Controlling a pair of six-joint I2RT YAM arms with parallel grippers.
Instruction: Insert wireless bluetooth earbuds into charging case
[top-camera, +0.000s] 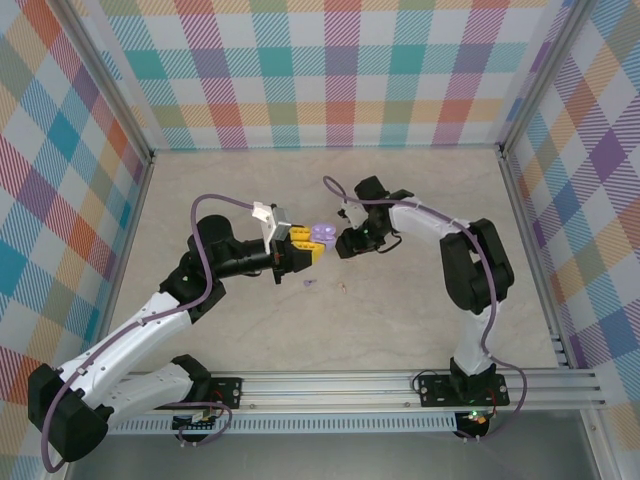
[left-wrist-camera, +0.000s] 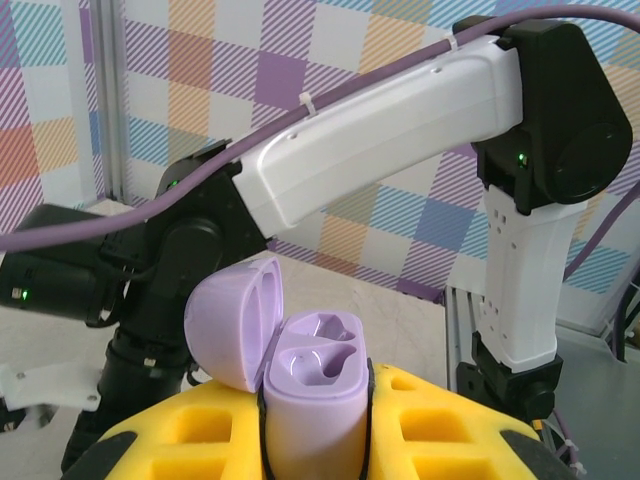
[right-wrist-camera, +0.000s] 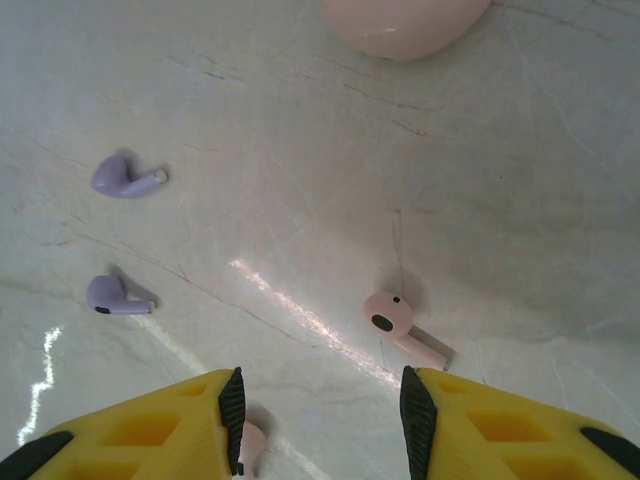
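The purple charging case (left-wrist-camera: 312, 372) stands upright with its lid (left-wrist-camera: 232, 325) swung open to the left and both sockets empty. My left gripper (left-wrist-camera: 315, 440) is shut on its body. In the top view the case (top-camera: 321, 234) is held above the table at the left gripper (top-camera: 306, 247), close to my right gripper (top-camera: 345, 243). The right gripper (right-wrist-camera: 320, 415) hangs open over the table. One pink earbud (right-wrist-camera: 398, 322) lies just ahead of its right finger. Another pink earbud (right-wrist-camera: 250, 445) peeks out beside the left finger. Two purple earbuds (right-wrist-camera: 125, 178) (right-wrist-camera: 115, 297) lie to the left.
A pink case (right-wrist-camera: 405, 22) sits on the table ahead of the right gripper. The right arm (left-wrist-camera: 400, 120) crosses close in front of the left wrist. Plaid walls (top-camera: 340, 60) enclose the pale table (top-camera: 250, 190) on three sides.
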